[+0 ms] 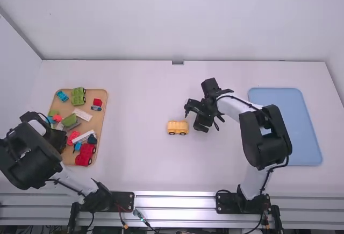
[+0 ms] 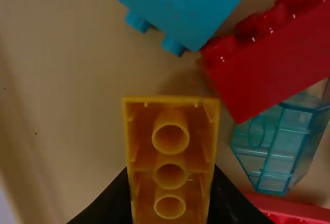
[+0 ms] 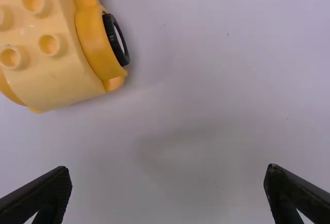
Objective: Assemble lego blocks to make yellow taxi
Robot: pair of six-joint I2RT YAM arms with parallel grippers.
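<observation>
In the high view the left gripper [image 1: 56,139] is over the tan tray [image 1: 105,105] of blocks. In the left wrist view my left gripper [image 2: 171,195] is shut on a yellow brick [image 2: 170,157], its hollow underside with tubes facing the camera. The wheeled yellow car base [image 1: 178,127] rests upright on the table's middle; the right wrist view shows studs on top of the car base [image 3: 46,54]. Just right of it in the high view is the right gripper [image 1: 193,117]; seen from its wrist, that gripper [image 3: 169,185] stands open with nothing between its fingers.
Around the held brick lie a blue block [image 2: 180,2], a red brick [image 2: 273,54] and a clear teal piece [image 2: 278,141]. The tray also holds green pieces [image 1: 78,96] and a red wheeled piece [image 1: 86,154]. A blue tray [image 1: 287,126] lies at the right.
</observation>
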